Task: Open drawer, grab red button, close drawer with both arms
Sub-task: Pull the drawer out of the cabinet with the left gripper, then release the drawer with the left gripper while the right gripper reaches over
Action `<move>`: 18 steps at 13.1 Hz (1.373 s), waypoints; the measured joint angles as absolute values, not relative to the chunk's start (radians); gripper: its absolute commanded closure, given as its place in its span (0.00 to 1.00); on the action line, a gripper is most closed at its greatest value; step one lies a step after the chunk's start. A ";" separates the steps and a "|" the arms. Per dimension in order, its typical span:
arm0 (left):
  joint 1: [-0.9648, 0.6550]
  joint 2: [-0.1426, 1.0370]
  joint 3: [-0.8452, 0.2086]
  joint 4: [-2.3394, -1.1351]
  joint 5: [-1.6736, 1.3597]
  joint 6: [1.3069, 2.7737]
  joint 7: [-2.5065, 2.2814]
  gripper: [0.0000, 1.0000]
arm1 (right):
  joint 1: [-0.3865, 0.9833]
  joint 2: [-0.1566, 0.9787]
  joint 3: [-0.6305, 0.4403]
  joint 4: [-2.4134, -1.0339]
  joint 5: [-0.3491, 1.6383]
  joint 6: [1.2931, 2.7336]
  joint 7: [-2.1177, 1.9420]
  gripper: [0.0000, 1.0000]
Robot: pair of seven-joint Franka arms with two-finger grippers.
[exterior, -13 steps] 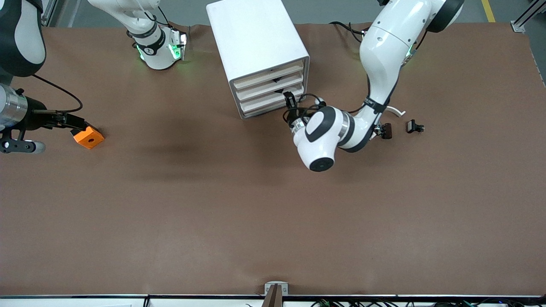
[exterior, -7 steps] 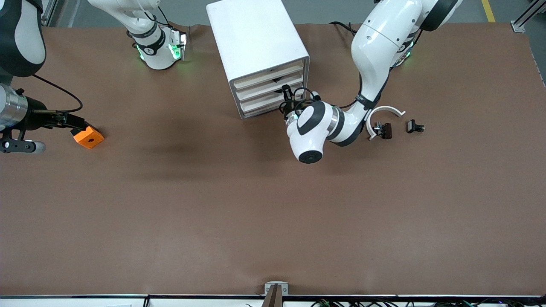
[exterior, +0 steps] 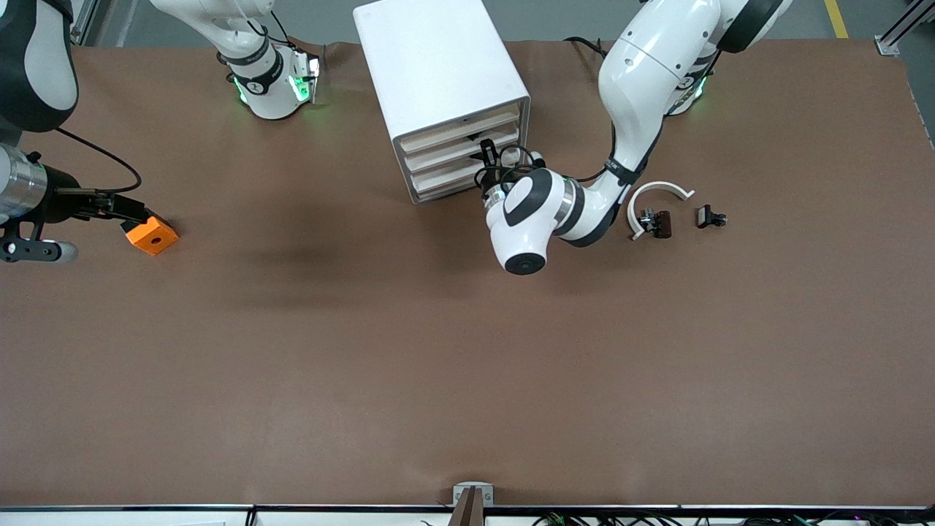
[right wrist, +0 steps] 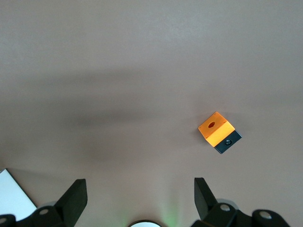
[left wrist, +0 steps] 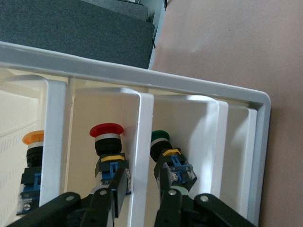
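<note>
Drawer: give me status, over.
Left gripper at the drawer, on its white front wall between red button and green button. Right gripper open over the table by the orange block, waiting. Nothing in the way seen.

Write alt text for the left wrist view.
The left gripper straddles the white front wall of a closed drawer, fingers on either side of it. A red-capped button and a green-capped button stand on either side; a yellow-capped button stands one compartment further along.

At the cabinet, a drawer's white front wall stands between the left gripper's fingers. The red button sits just beside this wall, the green button on its other face.
</note>
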State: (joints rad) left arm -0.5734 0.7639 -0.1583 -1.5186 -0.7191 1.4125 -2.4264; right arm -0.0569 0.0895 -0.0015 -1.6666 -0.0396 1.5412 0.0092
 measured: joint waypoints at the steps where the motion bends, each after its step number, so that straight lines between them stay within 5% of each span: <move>1: -0.578 0.764 -0.159 -1.522 -0.719 1.415 -2.426 0.91 | -0.057 0.090 -0.002 -1.667 -0.040 1.541 0.009 0.00; 4: -0.575 0.763 -0.159 -1.520 -0.719 1.421 -2.411 1.00 | -0.057 0.090 -0.002 -1.667 -0.040 1.541 0.009 0.00; 14: -0.372 0.761 -0.136 -1.446 -0.715 1.468 -2.373 0.91 | -0.058 0.090 -0.002 -1.667 -0.040 1.541 0.009 0.00; 16: -0.332 0.761 -0.136 -1.435 -0.715 1.488 -2.367 0.69 | -0.058 0.090 -0.002 -1.667 -0.040 1.541 0.009 0.00; 17: -0.316 0.761 -0.136 -1.427 -0.719 1.490 -2.367 0.07 | -0.058 0.090 -0.002 -1.667 -0.040 1.541 0.009 0.00; 18: -0.301 0.761 -0.137 -1.417 -0.720 1.490 -2.367 0.00 | -0.058 0.090 -0.002 -1.667 -0.040 1.541 0.009 0.00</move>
